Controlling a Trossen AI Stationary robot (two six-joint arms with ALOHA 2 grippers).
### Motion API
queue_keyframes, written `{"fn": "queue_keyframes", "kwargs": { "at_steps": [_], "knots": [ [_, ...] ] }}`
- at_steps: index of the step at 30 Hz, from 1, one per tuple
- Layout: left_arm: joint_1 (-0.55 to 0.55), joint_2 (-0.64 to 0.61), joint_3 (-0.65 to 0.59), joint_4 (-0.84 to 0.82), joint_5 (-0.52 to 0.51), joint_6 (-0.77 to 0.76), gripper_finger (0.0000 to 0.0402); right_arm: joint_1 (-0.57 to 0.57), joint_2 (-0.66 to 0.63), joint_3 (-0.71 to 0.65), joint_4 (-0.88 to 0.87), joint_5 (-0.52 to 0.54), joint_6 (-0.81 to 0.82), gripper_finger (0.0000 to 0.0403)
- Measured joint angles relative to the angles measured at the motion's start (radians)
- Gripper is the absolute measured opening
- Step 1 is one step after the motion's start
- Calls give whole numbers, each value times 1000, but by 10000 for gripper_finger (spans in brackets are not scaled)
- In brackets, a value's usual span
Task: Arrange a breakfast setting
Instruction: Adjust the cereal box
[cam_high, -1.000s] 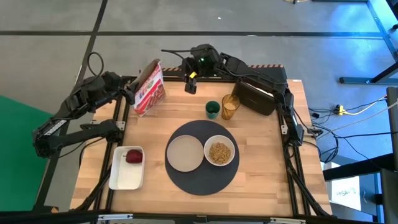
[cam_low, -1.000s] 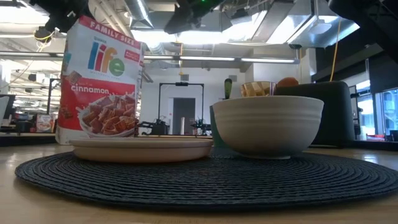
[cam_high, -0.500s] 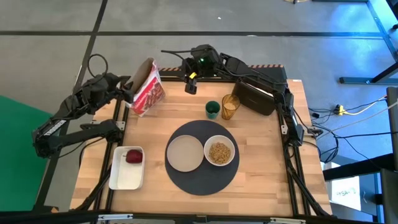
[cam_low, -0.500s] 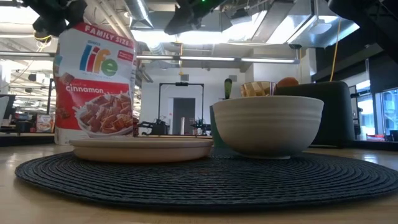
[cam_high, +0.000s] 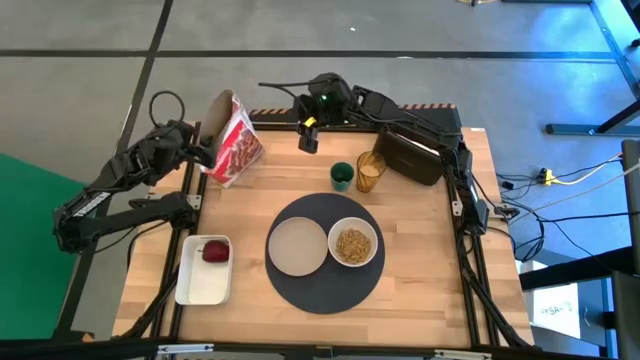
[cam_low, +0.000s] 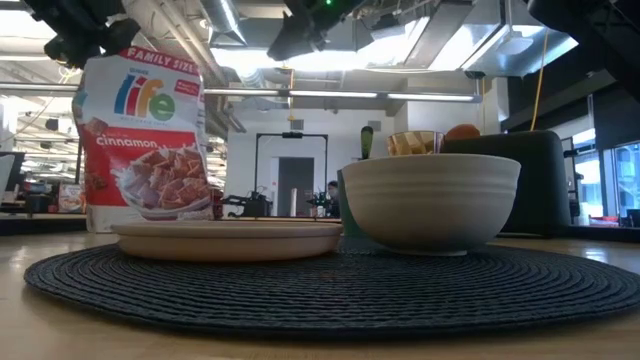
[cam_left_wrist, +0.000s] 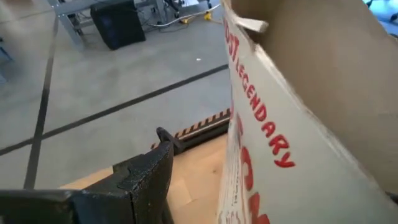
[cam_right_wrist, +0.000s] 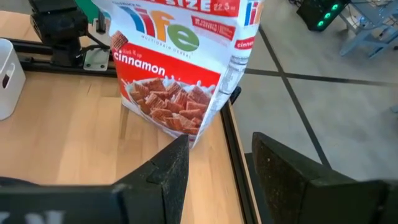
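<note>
Centrally, dark grey mat (cam_high: 326, 251) laid on table (cam_high: 430, 290); beige plate (cam_high: 299, 245) and white bowl (cam_high: 352, 244) of cereal seated on it side by side. Green cup (cam_high: 342, 176) and amber glass (cam_high: 370, 171) parked just behind mat, red fruit (cam_high: 215, 250) in white tray (cam_high: 203, 283).

Cereal box (cam_high: 231, 142) with part-open left gripper at its open top, tilted near table's back-left edge. Right gripper (cam_high: 309, 133) hung over back edge, fingers spread, nothing held.

Risk: tilted open box could slip or spill off edge.

Against earlier frame: box carried further left, lean increased.
</note>
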Motion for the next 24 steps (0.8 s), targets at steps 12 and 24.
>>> {"fn": "queue_keyframes", "kwargs": {
  "at_steps": [12,24],
  "knots": [
    [0,0,-1,159,2,6,253,0,0,0,-57,0,0,166],
    [0,-5,87,286,23,116,253,0,0,0,-68,0,0,166]
  ]
}}
